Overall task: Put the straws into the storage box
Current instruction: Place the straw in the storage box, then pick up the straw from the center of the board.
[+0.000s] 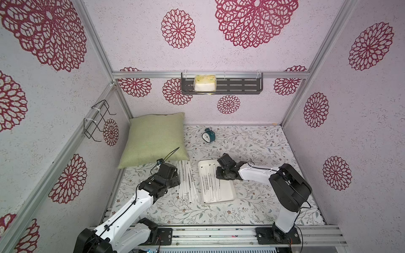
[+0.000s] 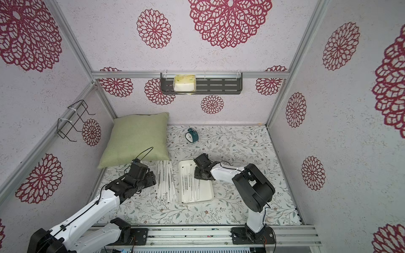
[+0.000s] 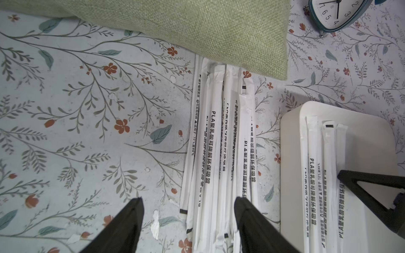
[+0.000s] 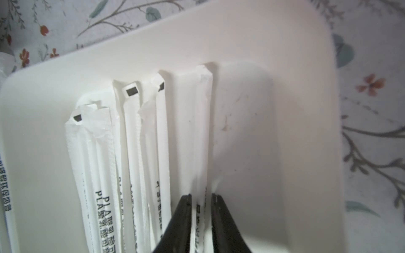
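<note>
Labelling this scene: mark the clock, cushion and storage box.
clock (image 1: 206, 137), in a top view, dial.
cushion (image 1: 154, 140), in a top view, centre.
storage box (image 1: 229, 190), in a top view, bare floor.

The straws, white paper-wrapped sticks with dark print and black tips, lie in two groups: a loose parallel pile just beside the storage box, and several lengthwise inside it. The storage box, a shallow white round-cornered tray, lies flat.
</note>
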You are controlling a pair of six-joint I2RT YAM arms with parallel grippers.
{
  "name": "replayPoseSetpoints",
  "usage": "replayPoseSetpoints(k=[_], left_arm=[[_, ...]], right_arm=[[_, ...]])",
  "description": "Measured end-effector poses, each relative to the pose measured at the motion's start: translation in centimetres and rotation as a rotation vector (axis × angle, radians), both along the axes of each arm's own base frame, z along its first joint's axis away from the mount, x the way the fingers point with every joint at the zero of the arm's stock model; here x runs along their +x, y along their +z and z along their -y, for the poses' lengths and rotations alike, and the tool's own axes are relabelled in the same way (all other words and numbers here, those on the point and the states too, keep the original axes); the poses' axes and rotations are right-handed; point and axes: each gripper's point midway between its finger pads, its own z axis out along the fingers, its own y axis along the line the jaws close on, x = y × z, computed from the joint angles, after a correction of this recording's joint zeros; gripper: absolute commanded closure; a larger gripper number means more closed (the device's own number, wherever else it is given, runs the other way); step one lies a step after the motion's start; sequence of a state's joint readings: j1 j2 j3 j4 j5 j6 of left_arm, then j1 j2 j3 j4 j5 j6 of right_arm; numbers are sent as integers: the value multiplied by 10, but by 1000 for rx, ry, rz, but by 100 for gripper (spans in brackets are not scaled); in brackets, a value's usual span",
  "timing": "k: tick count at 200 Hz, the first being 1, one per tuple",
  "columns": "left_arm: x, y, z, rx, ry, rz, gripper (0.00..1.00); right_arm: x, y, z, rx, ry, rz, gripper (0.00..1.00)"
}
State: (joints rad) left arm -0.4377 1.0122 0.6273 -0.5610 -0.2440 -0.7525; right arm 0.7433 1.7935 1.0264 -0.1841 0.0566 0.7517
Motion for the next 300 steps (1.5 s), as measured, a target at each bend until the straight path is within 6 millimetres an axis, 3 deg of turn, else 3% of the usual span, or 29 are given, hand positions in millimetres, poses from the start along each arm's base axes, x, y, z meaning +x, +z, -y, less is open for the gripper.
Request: replayPoseSetpoints(k=[73,120,159,183,199,260,300], left_arm=[[1,-5,-5,-46,34,-18,35],[-1,-19,-15,-49,70,-82,38],[-1,-35,-21,-65,82,-157,49],[7,-46,-15,-76,53,-213,57],[18,-49,-6,-92,24,-225,63],[47,-52,14,-134,-36,-220,68],[50,-75,22,-108,-59,-292,74]], right_arm=[[2,4,-10,21,16,6,81],[4,12,-16,29,37,13,69],[3,42,-13,51,46,50,66],[5,72,-14,98,41,110,65],[4,82,-13,117,39,132,65],[-8,61,-1,82,38,95,65],[-5,64,-4,97,39,109,65]])
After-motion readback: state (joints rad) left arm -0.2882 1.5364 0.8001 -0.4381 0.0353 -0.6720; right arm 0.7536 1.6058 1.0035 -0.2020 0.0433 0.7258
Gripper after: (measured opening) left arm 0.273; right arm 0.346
